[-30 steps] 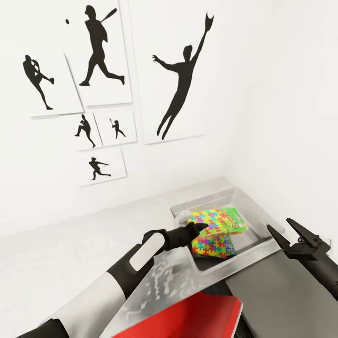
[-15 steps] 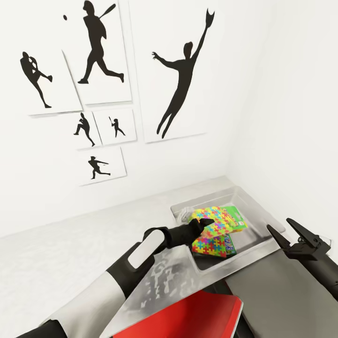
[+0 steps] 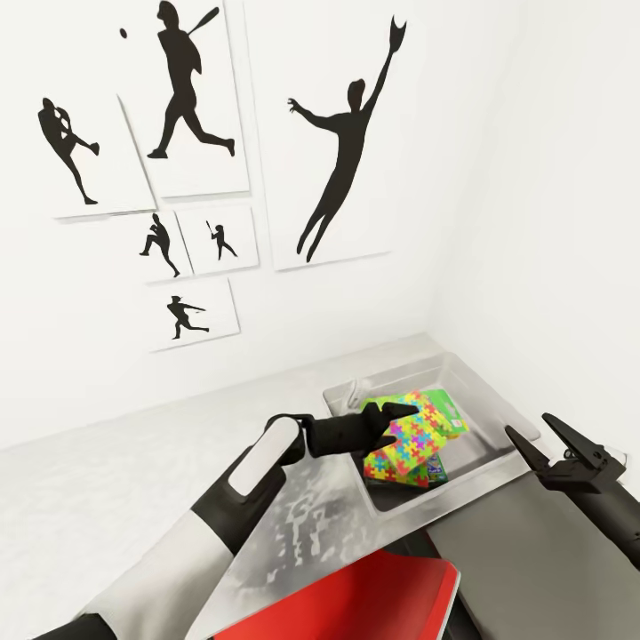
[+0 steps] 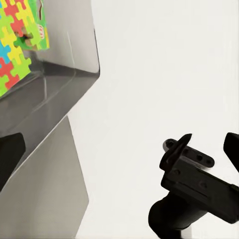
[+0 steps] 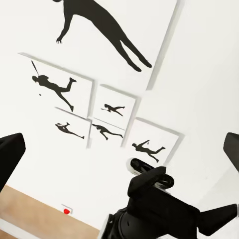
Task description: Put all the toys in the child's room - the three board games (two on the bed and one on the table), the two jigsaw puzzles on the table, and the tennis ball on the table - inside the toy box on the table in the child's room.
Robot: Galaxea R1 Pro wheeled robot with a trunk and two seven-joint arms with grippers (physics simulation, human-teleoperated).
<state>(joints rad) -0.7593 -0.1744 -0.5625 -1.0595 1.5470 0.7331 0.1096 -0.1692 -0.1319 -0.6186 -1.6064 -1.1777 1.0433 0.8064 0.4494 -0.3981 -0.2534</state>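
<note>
two jigsaw puzzles [image 3: 416,431] lay in the toy box [image 3: 498,418], the upper one tilted, its long axis running from the near left corner up toward the far right; the lower puzzle [image 3: 418,469] lay flatter beneath it, and a green-edged box [image 3: 449,411] sat just behind them. the left end effector [image 3: 397,418] reached over the box's near left rim and hovered over the upper puzzle, its fingers open and clear of it. the right end effector [image 3: 540,442] hung off to the right of the box, its two fingers spread apart and holding nothing. the grey toy box sat on the pale counter [image 3: 133,462], pushed into the room's corner where two white walls met. six baseball silhouette pictures [image 3: 333,133] hung on the wall behind the counter. a red board game [image 3: 373,600] lay close to the robot's trunk, beside a grey slab [image 3: 533,560].
</note>
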